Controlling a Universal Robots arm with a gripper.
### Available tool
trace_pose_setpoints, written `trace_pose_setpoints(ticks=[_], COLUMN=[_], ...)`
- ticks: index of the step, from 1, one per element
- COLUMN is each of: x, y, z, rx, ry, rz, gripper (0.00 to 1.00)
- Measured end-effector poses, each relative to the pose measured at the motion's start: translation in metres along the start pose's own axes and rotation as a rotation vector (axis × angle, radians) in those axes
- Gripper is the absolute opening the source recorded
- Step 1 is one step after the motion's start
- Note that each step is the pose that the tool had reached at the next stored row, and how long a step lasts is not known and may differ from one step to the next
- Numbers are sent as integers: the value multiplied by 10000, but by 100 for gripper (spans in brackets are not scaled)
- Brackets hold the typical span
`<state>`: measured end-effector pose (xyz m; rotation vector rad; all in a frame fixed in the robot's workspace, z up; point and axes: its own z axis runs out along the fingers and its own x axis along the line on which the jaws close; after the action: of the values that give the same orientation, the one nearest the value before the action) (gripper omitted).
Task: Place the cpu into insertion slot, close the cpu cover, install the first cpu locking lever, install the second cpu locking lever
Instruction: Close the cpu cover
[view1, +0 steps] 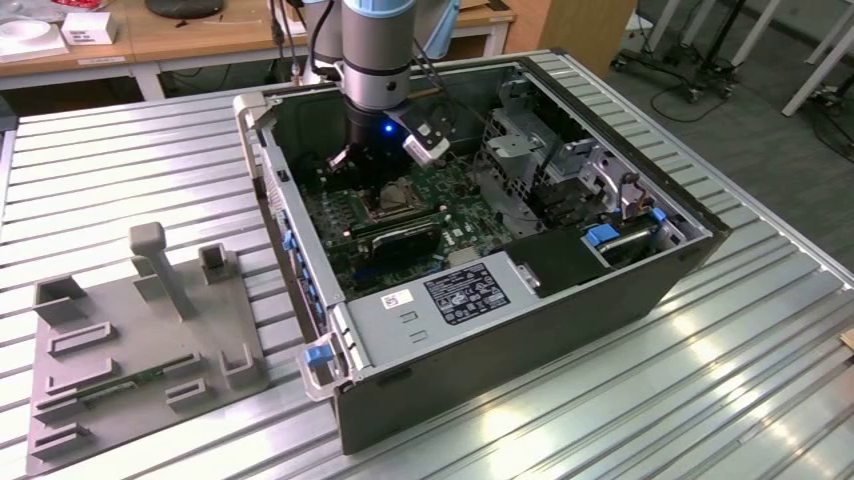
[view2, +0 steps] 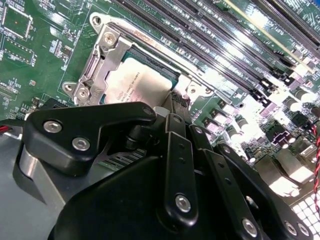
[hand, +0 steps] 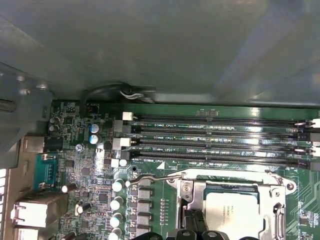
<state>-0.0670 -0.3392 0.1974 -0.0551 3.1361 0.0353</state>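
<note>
- Your claw (view2: 172, 106) hangs low over the green motherboard (view1: 447, 225), at one edge of the insertion slot (view1: 390, 200). It is together.
- The cpu (hand: 232, 215) lies flat and face up in the slot, its edges parallel with the long memory slots (hand: 215, 137). Being square, it has no long axis.
- The cpu cover (view2: 102, 57) lies flat over it, and you see the chip through its window.
- A thin wire lever (hand: 152, 176) runs lengthwise along the slot's side nearest the memory slots, parallel to them.
- The computer case (view1: 534, 340) lies on its side on the worktop (view1: 134, 170), open side up, holding the motherboard.
- On the exterior view's left, a grey fixture plate (view1: 120, 330) holds a narrow green strip (view1: 127, 383).
</note>
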Motion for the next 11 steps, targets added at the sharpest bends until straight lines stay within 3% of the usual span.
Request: trace_pose_setpoints(ticks=[11], x=[1], y=[0], z=[3], rx=[0], ry=[-1], rz=[-1], gripper=[11])
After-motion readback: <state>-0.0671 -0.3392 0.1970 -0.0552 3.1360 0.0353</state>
